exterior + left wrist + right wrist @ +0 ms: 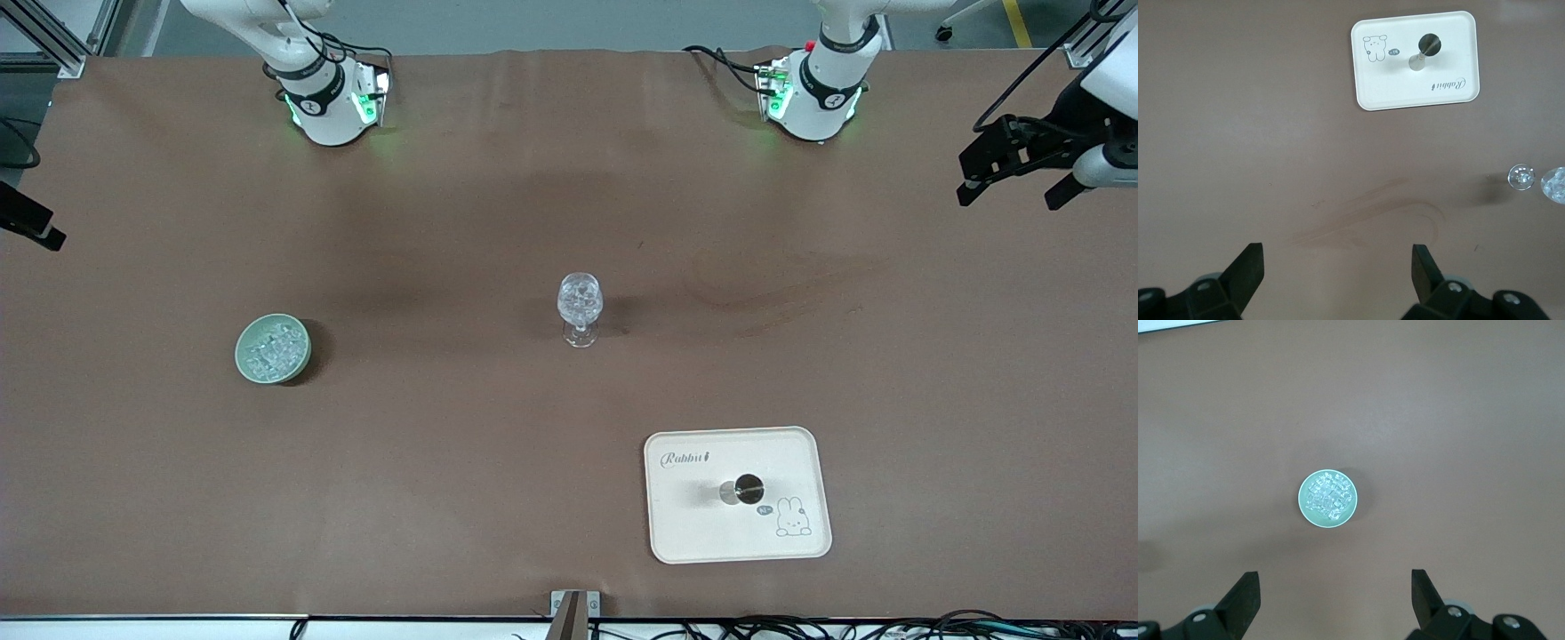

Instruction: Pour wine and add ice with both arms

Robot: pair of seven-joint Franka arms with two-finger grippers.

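A big brown table (444,498) holds everything. A clear wine glass (580,307) stands upright near the middle of the table, and it has ice lumps in its bowl. More ice (272,347) fills a small green bowl (249,369), which sits toward the right arm's end of the table, well apart from the glass. A white tray (693,533) with a rabbit drawing lies nearer to the front camera than the glass, toward the left arm's end. A small shiny metal cup (742,490) rests on the tray.

The left gripper (1338,267) hangs high over bare table at the left arm's end, fingers (1248,267) spread wide, holding nothing. The right gripper (1335,590) hangs high over the table close to the green bowl, fingers (1245,593) also wide apart and empty. The right arm waits while the left arm moves slowly.
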